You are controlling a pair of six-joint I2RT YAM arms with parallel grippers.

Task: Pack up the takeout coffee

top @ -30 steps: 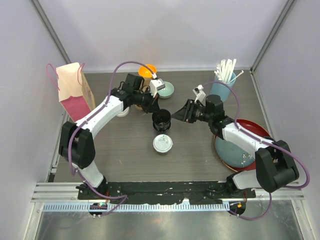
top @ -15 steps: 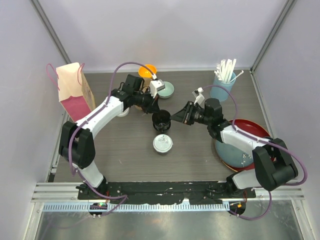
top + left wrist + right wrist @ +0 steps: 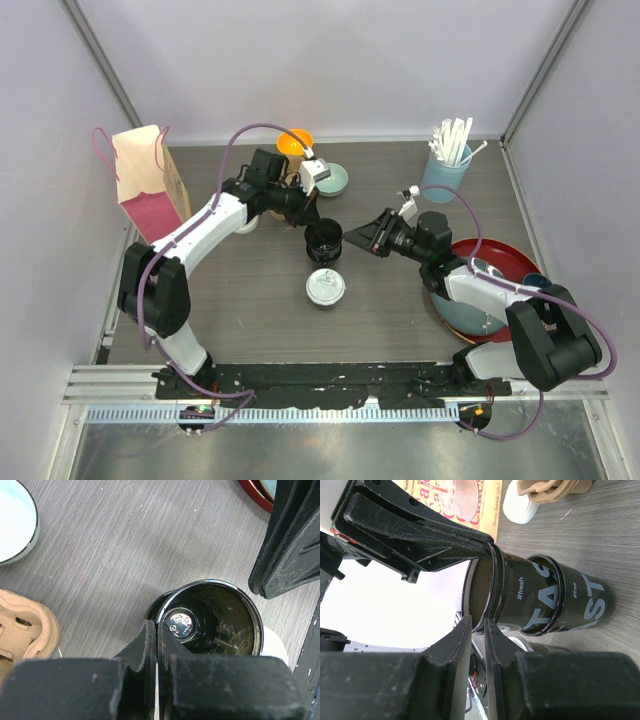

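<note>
Left pincer (image 3: pixel 156 629) clamped on rim of nested cups (image 3: pixel 220 625). Right pincer (image 3: pixel 478 626) slightly open just beside the opposite rim. Lidded cup (image 3: pixel 326 287) upright close by on desk (image 3: pixel 250 320).

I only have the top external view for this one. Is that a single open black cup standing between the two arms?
Observer: No. The right wrist view shows two black cups, the top cup nested inside the bottom cup.
Reviewer: From above, the left arm just covers the edge. What is it doing there?
Observer: In the left wrist view, the left fingers are pinched shut on the top cup's rim, one finger inside and one outside.
</note>
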